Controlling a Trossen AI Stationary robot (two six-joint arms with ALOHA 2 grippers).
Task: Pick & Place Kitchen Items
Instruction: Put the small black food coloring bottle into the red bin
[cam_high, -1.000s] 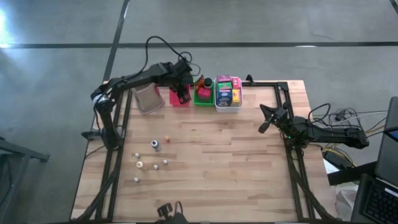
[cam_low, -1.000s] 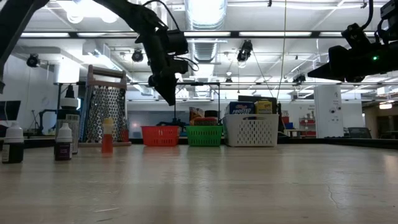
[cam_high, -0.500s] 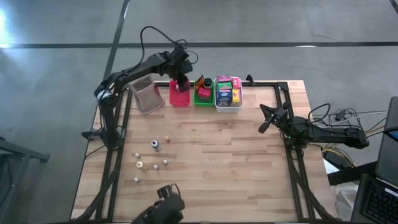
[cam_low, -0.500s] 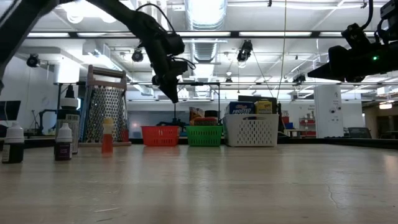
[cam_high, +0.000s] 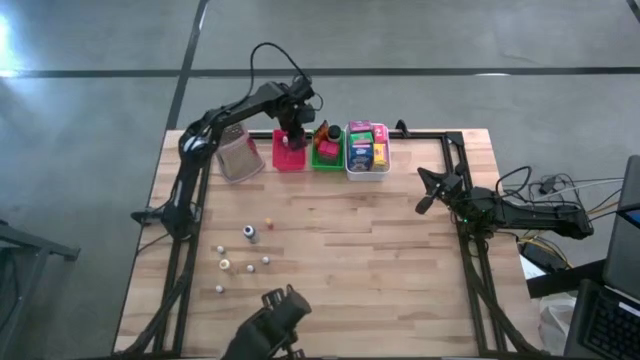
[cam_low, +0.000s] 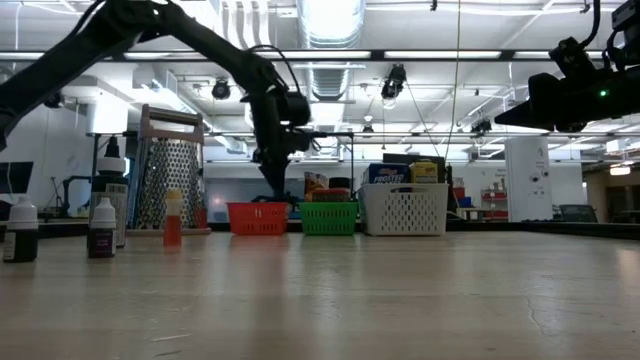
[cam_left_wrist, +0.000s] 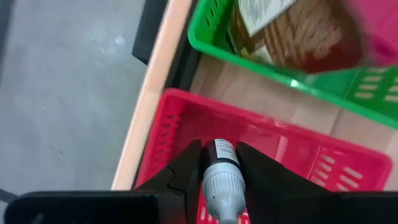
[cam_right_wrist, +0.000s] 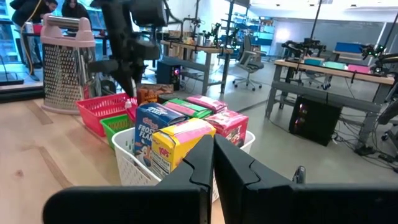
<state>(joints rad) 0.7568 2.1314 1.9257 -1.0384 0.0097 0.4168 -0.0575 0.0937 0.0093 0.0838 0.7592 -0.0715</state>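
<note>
My left gripper (cam_left_wrist: 219, 152) hangs over the red basket (cam_left_wrist: 292, 155) at the table's far edge, shut on a small bottle (cam_left_wrist: 221, 168) with a grey cap and a dark body. The high view shows the same gripper (cam_high: 293, 133) above the red basket (cam_high: 288, 157). Packets fill the green basket (cam_high: 325, 150) and the white basket (cam_high: 366, 150). Several tiny bottles (cam_high: 250, 233) stand on the table's near left part. My right gripper (cam_high: 424, 203) waits shut above the table's right edge, touching nothing. My left gripper pinches the small bottle between its two fingers, at the dark body (cam_left_wrist: 221, 151) just below the grey cap. The fingers (cam_left_wrist: 186, 168) point down from above and lie along the bottle. The bottle is lifted, base downward, over the red basket's floor.
A metal grater (cam_high: 237, 157) stands left of the red basket. The three baskets sit side by side along the far edge. Bare wood spans the table's middle and right. A dark shape (cam_high: 268, 332) shows at the near edge.
My left gripper has shifted slightly toward the table's far edge, over the red basket, tipped to point nearly straight down and then dropped toward the basket, staying shut. The dark shape at the near edge has grown larger.
</note>
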